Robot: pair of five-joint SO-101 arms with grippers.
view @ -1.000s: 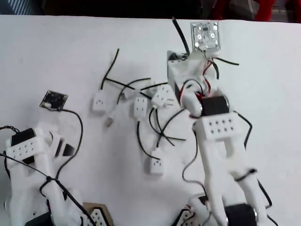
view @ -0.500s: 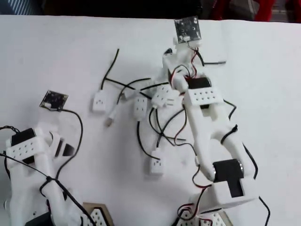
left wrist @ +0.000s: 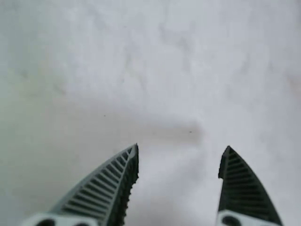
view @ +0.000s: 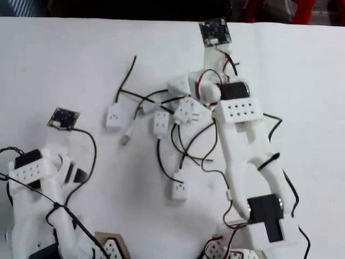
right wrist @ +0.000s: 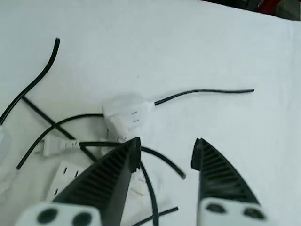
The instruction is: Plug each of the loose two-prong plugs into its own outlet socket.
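High view puts the right arm (view: 237, 110) stretched out over the tangle of white outlet sockets (view: 160, 121) and black leads (view: 159, 156) in the middle of the table (view: 64, 54), with the left arm (view: 32, 172) back near its base, well apart from all of it. From the right wrist view, the right gripper (right wrist: 167, 140) hangs with its jaws apart and nothing in them. Just past one fingertip lies a socket block (right wrist: 127, 113), its two slots facing up and unfilled. A loose two-prong plug (right wrist: 51, 146) lies off to one side among crossing leads, outside the line of the jaws. The left gripper (left wrist: 182, 147) is likewise spread wide and empty, over bare table. The step in hand looks like a later pick: choosing a plug and closing in on it, with no plug yet held and one seated that I can see. The next move probably calls for swinging the right gripper across to the plug and coming down on its moulded body, not on the lead, so that the prongs stay free. Which way the prongs point cannot be made out. The socket blocks lie loose and would likely slide under a push, so the idle left arm may need to pin one down before the prongs are pressed in.
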